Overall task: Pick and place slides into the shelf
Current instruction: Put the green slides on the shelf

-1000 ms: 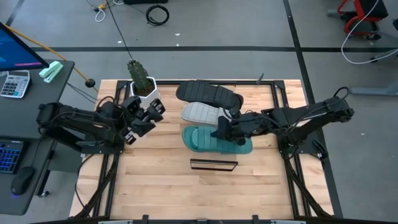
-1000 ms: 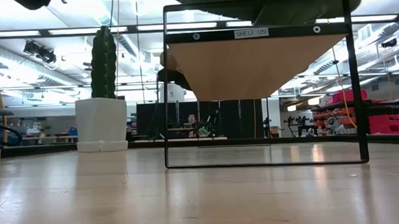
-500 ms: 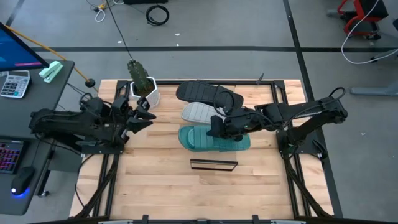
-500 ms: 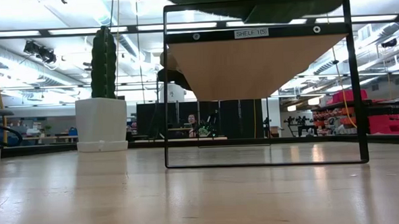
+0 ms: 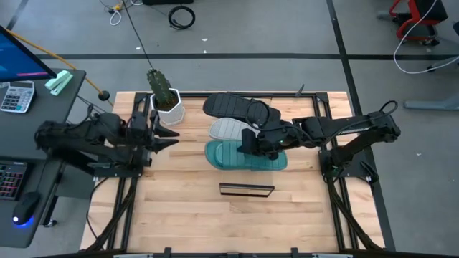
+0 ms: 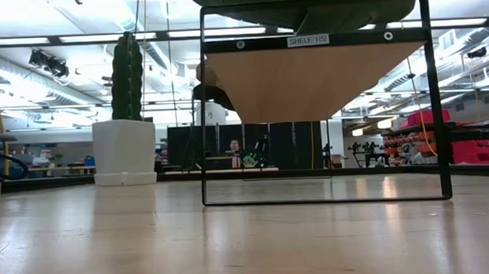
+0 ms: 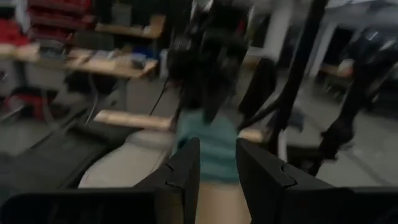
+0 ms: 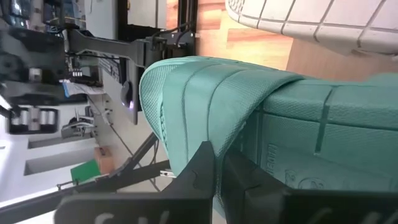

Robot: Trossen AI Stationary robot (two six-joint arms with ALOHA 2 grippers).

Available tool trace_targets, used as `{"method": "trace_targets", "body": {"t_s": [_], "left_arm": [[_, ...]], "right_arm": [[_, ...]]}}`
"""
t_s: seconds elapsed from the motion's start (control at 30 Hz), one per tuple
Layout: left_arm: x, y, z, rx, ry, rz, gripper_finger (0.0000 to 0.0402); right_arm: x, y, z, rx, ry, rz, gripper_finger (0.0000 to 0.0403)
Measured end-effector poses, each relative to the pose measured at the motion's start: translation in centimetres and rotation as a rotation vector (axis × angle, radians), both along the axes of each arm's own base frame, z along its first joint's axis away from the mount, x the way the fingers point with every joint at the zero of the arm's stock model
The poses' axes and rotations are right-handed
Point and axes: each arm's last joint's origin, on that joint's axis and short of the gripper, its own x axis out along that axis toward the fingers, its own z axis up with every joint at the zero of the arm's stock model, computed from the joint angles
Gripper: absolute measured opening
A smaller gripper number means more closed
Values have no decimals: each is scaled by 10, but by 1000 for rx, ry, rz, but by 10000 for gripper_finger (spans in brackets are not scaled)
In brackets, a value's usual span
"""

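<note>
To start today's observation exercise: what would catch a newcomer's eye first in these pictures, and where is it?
The teal slide stands out at the table's middle, its strap pinched by the right gripper, with the light grey slide and black slide just behind it. Near the table's front edge stands the small black-framed shelf. The cactus in its white pot sits at the back left corner, close to the left gripper.

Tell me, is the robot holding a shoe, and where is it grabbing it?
Yes. The right gripper is shut on the teal slide, pinching its ribbed strap. The left gripper holds nothing.
</note>
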Motion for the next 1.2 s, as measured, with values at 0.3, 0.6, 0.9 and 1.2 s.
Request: {"method": "trace_targets", "body": {"t_s": [0.3, 0.6, 0.9, 1.2], "left_arm": [[-3, -8, -9, 45, 107, 75, 110], [-4, -9, -15, 60, 168, 112, 110], [-5, -9, -15, 68, 169, 113, 110], [-5, -9, -15, 69, 169, 113, 110]], "right_arm": [[8, 1, -8, 30, 22, -19, 9], [10, 12, -13, 94, 28, -92, 9], [6, 17, -16, 98, 71, -123, 9], [9, 18, -24, 95, 116, -111, 9]]}}
